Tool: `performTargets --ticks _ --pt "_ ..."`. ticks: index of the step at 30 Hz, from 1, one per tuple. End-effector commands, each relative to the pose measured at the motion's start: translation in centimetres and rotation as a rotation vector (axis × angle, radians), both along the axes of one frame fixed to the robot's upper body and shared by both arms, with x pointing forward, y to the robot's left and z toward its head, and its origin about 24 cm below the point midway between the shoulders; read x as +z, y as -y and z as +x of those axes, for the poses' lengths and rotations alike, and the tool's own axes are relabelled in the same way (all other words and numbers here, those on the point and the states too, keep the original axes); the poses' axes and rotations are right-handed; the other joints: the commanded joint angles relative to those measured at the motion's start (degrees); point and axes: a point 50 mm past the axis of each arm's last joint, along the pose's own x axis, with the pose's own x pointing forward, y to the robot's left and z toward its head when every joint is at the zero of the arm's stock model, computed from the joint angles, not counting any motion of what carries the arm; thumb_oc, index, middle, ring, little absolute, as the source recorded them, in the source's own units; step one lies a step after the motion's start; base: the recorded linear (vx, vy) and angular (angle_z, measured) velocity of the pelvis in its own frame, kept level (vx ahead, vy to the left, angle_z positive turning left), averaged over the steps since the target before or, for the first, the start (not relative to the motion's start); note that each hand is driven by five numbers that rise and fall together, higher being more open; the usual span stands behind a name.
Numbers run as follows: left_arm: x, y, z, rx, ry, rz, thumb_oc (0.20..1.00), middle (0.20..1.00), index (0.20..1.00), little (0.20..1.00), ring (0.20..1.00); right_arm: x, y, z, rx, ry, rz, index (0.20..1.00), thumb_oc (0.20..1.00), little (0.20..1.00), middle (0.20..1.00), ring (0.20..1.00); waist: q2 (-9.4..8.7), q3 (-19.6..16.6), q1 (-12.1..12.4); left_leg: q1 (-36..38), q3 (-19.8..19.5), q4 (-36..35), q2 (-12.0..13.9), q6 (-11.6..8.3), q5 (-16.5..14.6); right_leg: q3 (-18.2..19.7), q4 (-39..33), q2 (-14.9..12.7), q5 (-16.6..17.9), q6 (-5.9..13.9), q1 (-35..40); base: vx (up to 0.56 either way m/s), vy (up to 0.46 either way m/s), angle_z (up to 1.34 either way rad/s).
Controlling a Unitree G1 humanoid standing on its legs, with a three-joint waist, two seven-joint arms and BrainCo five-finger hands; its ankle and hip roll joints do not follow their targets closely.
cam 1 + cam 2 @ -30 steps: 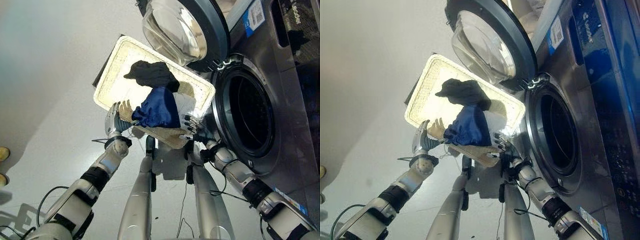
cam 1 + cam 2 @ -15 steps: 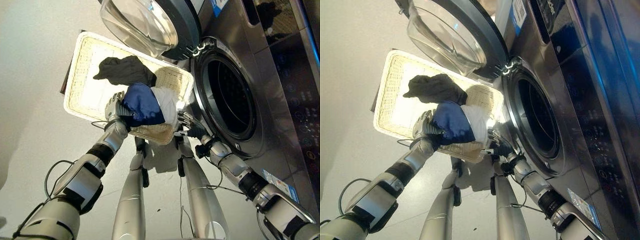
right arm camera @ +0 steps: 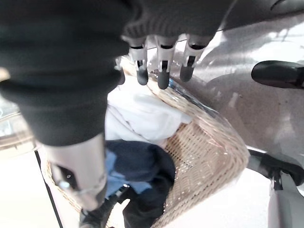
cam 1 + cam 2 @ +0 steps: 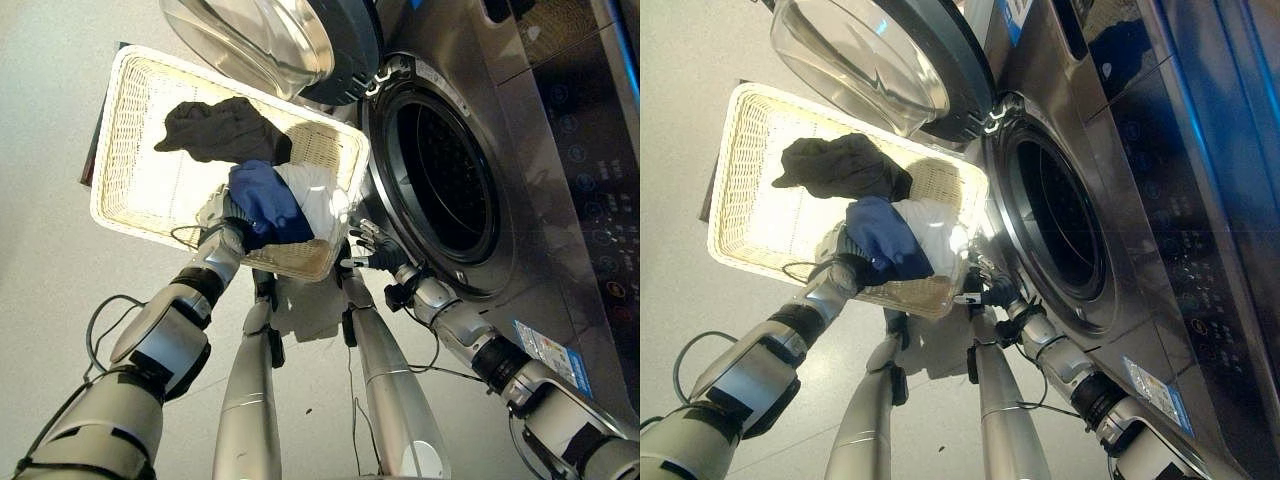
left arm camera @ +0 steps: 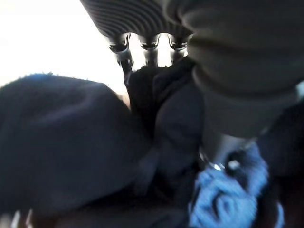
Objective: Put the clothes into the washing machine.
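1. Inside the wicker basket (image 4: 130, 190): dark grey garment (image 4: 222, 128) lying at the back, blue garment (image 4: 262, 200) and white garment (image 4: 320, 195) bunching at the front corner.
2. Left hand (image 4: 232, 215) is digging into the blue cloth; whether it is grasping, cannot tell.
3. Right hand (image 4: 368, 250) is hovering with fingers spread beside the basket corner.
4. Washing machine (image 4: 520, 230) is standing door (image 4: 270, 40) open on the pale floor (image 4: 50, 260).

Head stereo pair: both eyes look steeply down at the wicker basket (image 4: 140, 195); the right eye view sits slightly to one side and takes in more of the washing machine (image 4: 1120, 180) front beside the basket. Both share basket, open door (image 4: 270, 40) and drum opening (image 4: 440, 180).

Left wrist view: very close, inside the basket, facing dark cloth (image 5: 66, 142) past its own fingers (image 5: 149, 47).

Right wrist view: close, just beside the basket's corner (image 3: 213, 156), looking in at its contents.
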Motion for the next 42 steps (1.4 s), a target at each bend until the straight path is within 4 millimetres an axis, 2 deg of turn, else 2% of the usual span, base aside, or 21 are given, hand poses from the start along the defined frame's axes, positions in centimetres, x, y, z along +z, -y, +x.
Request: performTargets --ticks 1,6,7,11,12,14,16,19,20,23,26,33,34,42 --pt "-4.0 0.1 -1.0 -0.001 -0.166 0.013 0.200 0.200 0.200 0.200 0.200 0.6 -1.9 -1.1 0.083 0.043 0.087 1.000 1.000 1.000 1.000 1.000 -1.99 -0.4 -1.1 -0.8 2.7 3.7 -4.4 0.08 -2.6 -1.8 -2.2 3.7 0.7 1.64 0.5 -0.02 0.000 -0.08" --pt "-3.5 0.5 -0.9 0.002 -0.059 -0.041 0.200 0.200 0.200 0.200 0.200 0.5 -2.2 -1.3 0.092 0.046 0.093 1.000 1.000 1.000 1.000 1.000 -1.72 -0.4 -0.8 0.2 2.5 2.6 -4.4 0.07 -2.3 -1.8 -2.7 3.7 0.6 1.63 1.3 -0.01 -0.001 -0.03" --pt "-2.7 1.0 -0.9 -0.003 0.068 -0.129 0.200 0.200 0.200 0.200 0.200 0.5 -2.3 -1.5 0.092 0.051 0.094 1.000 1.000 1.000 1.000 1.000 -0.90 -0.4 -0.2 1.1 2.0 1.4 -4.6 -0.01 -1.7 -1.9 -3.1 3.6 0.5 1.49 2.1 0.00 0.000 0.00" --pt "-2.5 1.3 -1.4 0.000 0.207 -0.228 0.200 0.200 0.200 0.200 0.200 0.5 -2.0 -1.7 0.077 0.062 0.096 1.000 1.000 1.000 1.000 1.000 0.67 -0.4 1.2 2.7 1.0 -0.1 -5.1 -0.22 -1.0 -2.5 -4.1 3.0 0.2 1.31 3.7 -0.02 -0.014 0.01" --pt "-3.1 1.4 -2.2 0.006 0.276 -0.276 0.200 0.200 0.200 0.200 0.200 0.5 -1.8 -2.0 0.061 0.073 0.106 1.000 1.000 1.000 1.000 1.000 1.75 -0.4 2.5 3.6 -0.1 -1.0 -5.4 -0.36 -0.5 -3.6 -4.7 2.2 0.1 1.33 4.9 -0.05 -0.046 0.04" --pt "-3.5 1.5 -2.6 0.005 0.292 -0.287 0.200 0.200 0.200 0.200 0.200 0.6 -1.7 -2.0 0.052 0.077 0.112 1.000 1.000 1.000 1.000 1.000 2.12 -0.4 3.1 4.0 -0.5 -1.4 -5.6 -0.37 -0.3 -4.1 -4.9 1.9 0.1 1.34 5.4 -0.05 -0.070 0.14" --pt "-5.4 1.7 -4.9 -0.009 0.371 -0.331 0.200 0.200 0.200 0.200 0.200 0.7 -0.8 -2.5 0.010 0.098 0.132 1.000 1.000 1.000 1.000 1.000 3.90 -0.4 5.7 5.8 -2.8 -3.0 -6.3 -0.20 0.2 -6.5 -5.4 0.7 -0.3 1.41 7.6 -0.07 -0.100 0.30" --pt "-6.0 1.8 -5.8 -0.021 0.402 -0.344 0.200 0.200 0.200 0.200 0.200 0.7 -0.4 -2.8 -0.003 0.107 0.135 1.000 1.000 1.000 1.000 1.000 4.48 -0.4 6.6 6.7 -3.4 -3.5 -6.5 -0.06 0.4 -7.3 -5.6 0.4 -0.5 1.38 8.6 -0.04 -0.043 0.26" --pt "-6.0 2.5 -7.0 -0.074 0.466 -0.392 0.200 0.200 0.200 0.200 0.200 0.7 0.2 -3.0 -0.019 0.117 0.138 1.000 1.000 1.000 1.000 1.000 5.20 -0.4 7.6 7.8 -4.1 -4.3 -6.6 0.15 0.6 -8.2 -5.4 0.1 -1.0 1.28 9.6 -0.04 -0.024 0.17" --pt "-5.7 3.4 -7.9 -0.164 0.512 -0.453 0.200 0.200 0.200 0.200 0.200 0.6 0.7 -3.2 -0.035 0.121 0.142 1.000 1.000 1.000 1.000 1.000 5.59 -0.4 8.4 9.0 -4.3 -5.0 -6.5 0.22 0.6 -9.0 -5.4 -0.2 -1.4 1.31 10.9 -0.03 -0.036 0.28" --pt "-5.2 4.9 -8.2 -0.313 0.510 -0.572 0.200 0.200 0.200 0.200 0.200 0.6 0.8 -3.0 -0.055 0.129 0.151 1.000 1.000 1.000 1.000 1.000 5.72 -0.4 8.9 12.1 -4.1 -7.5 -6.1 0.46 1.1 -9.9 -6.1 -0.1 -1.5 1.48 13.2 -0.02 -0.043 0.10" --pt "-4.3 7.0 -8.5 -0.601 0.432 -0.692 0.200 0.200 0.200 0.200 0.200 1.3 1.2 -2.4 -0.088 0.162 0.159 1.000 1.000 1.000 1.000 1.000 6.39 -0.4 9.0 15.9 -3.3 -11.3 -5.4 0.76 2.4 -10.1 -7.0 0.0 -0.9 1.98 15.9 -0.01 -0.003 0.07" --pt "-4.0 7.9 -8.8 -0.715 0.385 -0.710 0.200 0.200 0.200 0.200 0.200 1.5 1.2 -2.3 -0.095 0.174 0.152 1.000 1.000 1.000 1.000 1.000 6.77 -0.4 9.0 17.2 -3.2 -12.5 -5.4 0.86 2.6 -10.1 -7.4 0.1 -0.7 2.15 16.8 0.00 0.000 0.00" --pt "-3.1 10.4 -9.8 -1.077 0.129 -0.790 0.200 0.200 0.200 0.200 0.200 2.3 1.2 -2.1 -0.056 0.232 0.050 1.000 1.000 1.000 1.000 1.000 7.61 -0.4 8.8 19.0 -2.6 -13.1 -5.6 1.07 2.3 -10.2 -8.3 -0.5 -0.2 2.66 18.4 0.00 0.000 0.00"
